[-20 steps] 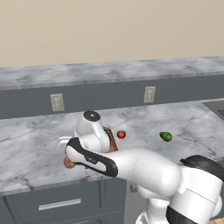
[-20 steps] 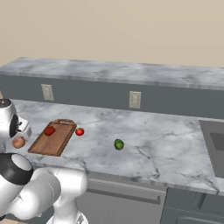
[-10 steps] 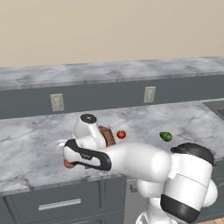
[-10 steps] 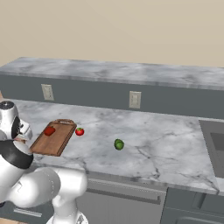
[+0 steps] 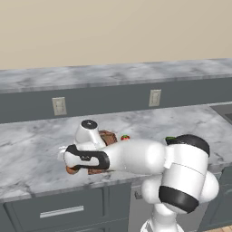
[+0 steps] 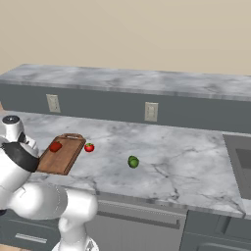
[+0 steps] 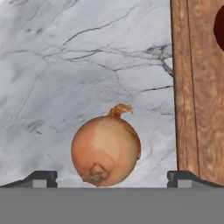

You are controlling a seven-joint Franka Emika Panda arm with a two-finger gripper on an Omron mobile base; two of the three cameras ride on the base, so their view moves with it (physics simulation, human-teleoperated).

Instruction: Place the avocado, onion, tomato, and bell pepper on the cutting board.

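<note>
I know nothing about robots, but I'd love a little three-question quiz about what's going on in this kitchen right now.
1. True or false: the onion already lies on the cutting board.
2. Which item is on the board? A) avocado B) bell pepper C) tomato
3. Fill in: in the hand view, the tool's two tips stand wide apart, so it is ____.

Key
1. False: the onion sits on the marble counter beside the board.
2. B: the pepper rests on the board; the tomato lies just off its edge and the avocado farther out on the counter.
3. open, with the onion between the tips, not yet gripped.
</note>
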